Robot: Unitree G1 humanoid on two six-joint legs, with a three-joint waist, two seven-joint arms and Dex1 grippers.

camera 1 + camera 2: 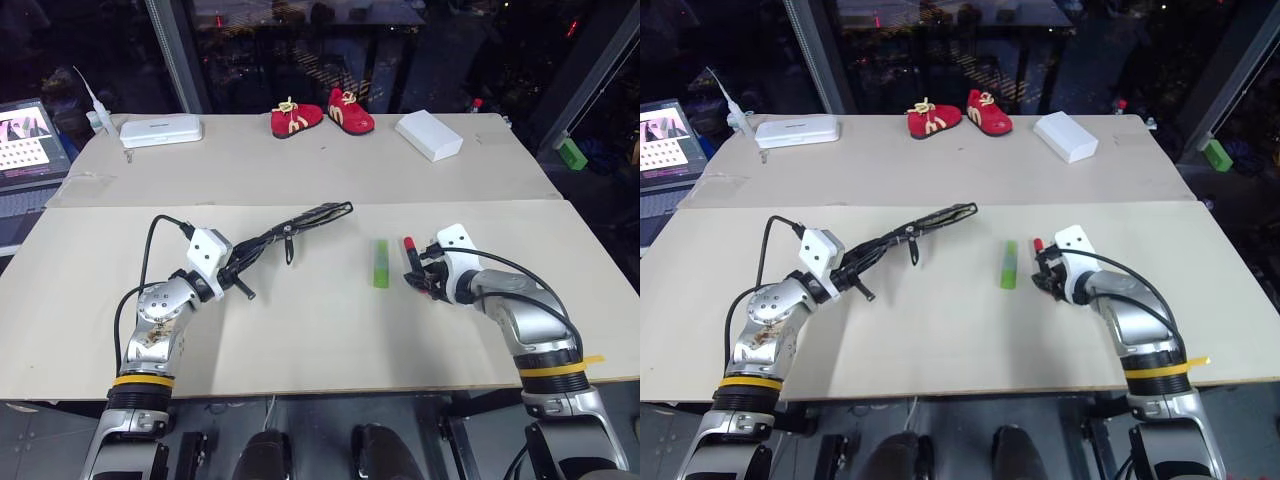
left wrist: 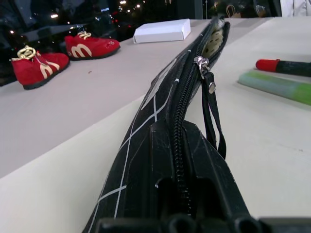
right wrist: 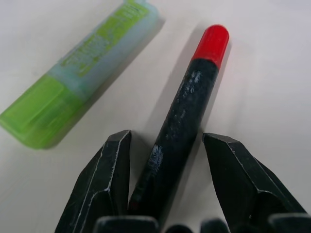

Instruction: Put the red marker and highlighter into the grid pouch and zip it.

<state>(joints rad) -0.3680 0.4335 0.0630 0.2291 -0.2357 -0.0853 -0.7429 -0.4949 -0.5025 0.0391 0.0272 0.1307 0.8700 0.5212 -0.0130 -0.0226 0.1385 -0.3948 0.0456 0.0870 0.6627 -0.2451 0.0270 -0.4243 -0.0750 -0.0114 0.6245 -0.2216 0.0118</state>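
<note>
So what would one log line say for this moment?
left gripper: shut on black grid fabric pouch | right gripper: open astride red-capped black marker | green translucent highlighter: on table

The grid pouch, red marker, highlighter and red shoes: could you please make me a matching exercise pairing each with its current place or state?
Things:
1. grid pouch
2. red marker
3. highlighter
4. red shoes

Places or states:
A. lying free on the near board, touched by neither gripper
B. at the far edge of the far board
C. between the open fingers of the right gripper, not yet clamped
D. held up off the board by the shut left gripper

Pairs: 1-D, 2-C, 3-A, 4-B
</note>
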